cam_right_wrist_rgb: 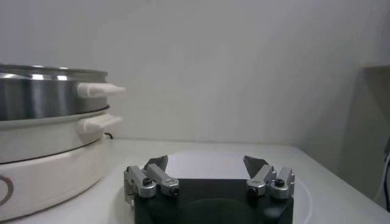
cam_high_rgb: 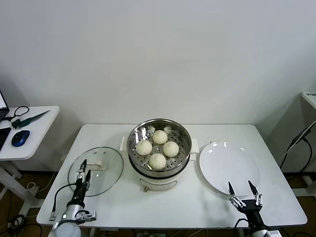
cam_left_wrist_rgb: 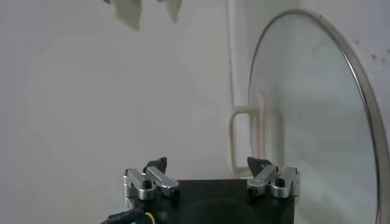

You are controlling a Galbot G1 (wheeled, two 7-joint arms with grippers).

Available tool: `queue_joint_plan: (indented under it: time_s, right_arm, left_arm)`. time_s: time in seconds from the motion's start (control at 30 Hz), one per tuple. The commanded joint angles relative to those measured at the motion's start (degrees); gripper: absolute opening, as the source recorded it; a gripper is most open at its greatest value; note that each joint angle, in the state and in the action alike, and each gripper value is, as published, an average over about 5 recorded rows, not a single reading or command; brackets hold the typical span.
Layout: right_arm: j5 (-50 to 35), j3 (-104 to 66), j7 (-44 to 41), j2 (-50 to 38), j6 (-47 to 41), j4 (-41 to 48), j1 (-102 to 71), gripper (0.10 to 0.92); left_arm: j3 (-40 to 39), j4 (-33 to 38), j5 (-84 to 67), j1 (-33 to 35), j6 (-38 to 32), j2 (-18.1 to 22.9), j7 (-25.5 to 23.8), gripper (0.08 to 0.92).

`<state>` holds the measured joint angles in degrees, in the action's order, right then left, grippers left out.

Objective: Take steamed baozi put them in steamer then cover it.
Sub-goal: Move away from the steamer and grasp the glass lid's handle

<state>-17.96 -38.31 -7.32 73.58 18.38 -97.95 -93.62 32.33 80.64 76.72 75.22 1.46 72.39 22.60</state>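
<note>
Four baozi (cam_high_rgb: 157, 148) in steamer (cam_high_rgb: 183, 157). Cover (cam_high_rgb: 109, 170) flat on worktop (cam_high_rgb: 197, 202), left. Left claw (cam_high_rgb: 84, 168) over cover, spread wide, empty. Right claw (cam_high_rgb: 243, 188) by plate (cam_high_rgb: 229, 168), spread wide, empty.

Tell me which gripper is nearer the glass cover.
Left. The left gripper hovers open over the cover's near edge; the right gripper sits across the table, by the white plate.
</note>
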Motion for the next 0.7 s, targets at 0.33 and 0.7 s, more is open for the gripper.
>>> queue_joint_plan:
  time_s: [0.33, 0.7]
  right_arm:
    - [1.59, -0.22, -0.12, 2.72, 0.89, 0.56, -0.66, 0.823]
    - [2.38, -0.13, -0.04, 3.11, 0.84, 0.36, -0.27, 0.823]
  left_arm:
    - [-2.09, -9.19, 2.52, -8.98, -0.11, -0.35, 1.16, 0.821]
    - [-2.02, -10.13, 2.46, -8.56, -0.81, -0.39, 1.26, 0.576]
